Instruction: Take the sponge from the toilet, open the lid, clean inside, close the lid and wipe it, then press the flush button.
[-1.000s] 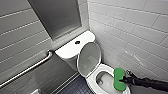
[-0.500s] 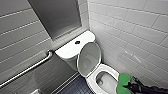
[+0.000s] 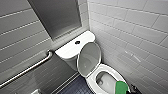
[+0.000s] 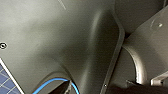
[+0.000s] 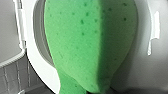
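Note:
The toilet lid stands raised against the white tank, and the bowl is uncovered. In the middle of the tank top is the dark round flush button. The bright green sponge hangs over the seat's near right rim, with my right gripper shut on its lower end. In the right wrist view the sponge looms large in front of the white seat and bowl opening. The left wrist view shows dark robot panels and a blue cable.
A metal grab bar runs along the grey tiled wall on the left. A white tiled wall stands close on the toilet's right. Dark tiled floor lies left of the bowl. A grey panel rises behind the tank.
My right gripper has drawn the sponge back along the seat's right side toward the near rim, so less of the arm shows. The lid and tank have stayed put.

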{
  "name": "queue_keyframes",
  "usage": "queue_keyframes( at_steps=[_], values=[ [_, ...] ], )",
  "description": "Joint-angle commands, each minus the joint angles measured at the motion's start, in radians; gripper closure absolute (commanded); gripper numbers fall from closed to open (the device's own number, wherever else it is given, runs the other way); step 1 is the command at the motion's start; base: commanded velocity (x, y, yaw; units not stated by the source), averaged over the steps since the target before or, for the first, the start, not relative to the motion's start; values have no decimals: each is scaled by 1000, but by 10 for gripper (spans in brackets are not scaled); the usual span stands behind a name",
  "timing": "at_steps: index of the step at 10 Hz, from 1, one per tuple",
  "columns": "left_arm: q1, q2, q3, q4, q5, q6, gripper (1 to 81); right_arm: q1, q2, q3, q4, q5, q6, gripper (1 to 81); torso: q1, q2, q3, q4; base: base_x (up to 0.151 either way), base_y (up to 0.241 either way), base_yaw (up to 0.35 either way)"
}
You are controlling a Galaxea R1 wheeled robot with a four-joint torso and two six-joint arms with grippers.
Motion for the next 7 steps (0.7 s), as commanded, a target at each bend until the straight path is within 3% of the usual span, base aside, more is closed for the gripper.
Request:
queue_keyframes(
  at_steps=[1, 4, 5, 7],
  values=[
    [32, 7, 5, 8, 90, 1, 10, 29, -24, 81, -27, -46, 3, 811, 0, 0, 0, 0, 0, 0, 0],
    [34, 7, 4, 22, 82, 1, 10, 30, -38, 138, -102, -60, 3, 811, 0, 0, 0, 0, 0, 0, 0],
    [32, 7, 5, 21, 82, 1, 10, 90, -44, 142, -107, -100, 3, 811, 0, 0, 0, 0, 0, 0, 0],
    [32, 7, 4, 21, 82, 1, 10, 257, -32, 159, -199, -282, 1, 811, 0, 0, 0, 0, 0, 0, 0]
  ],
)
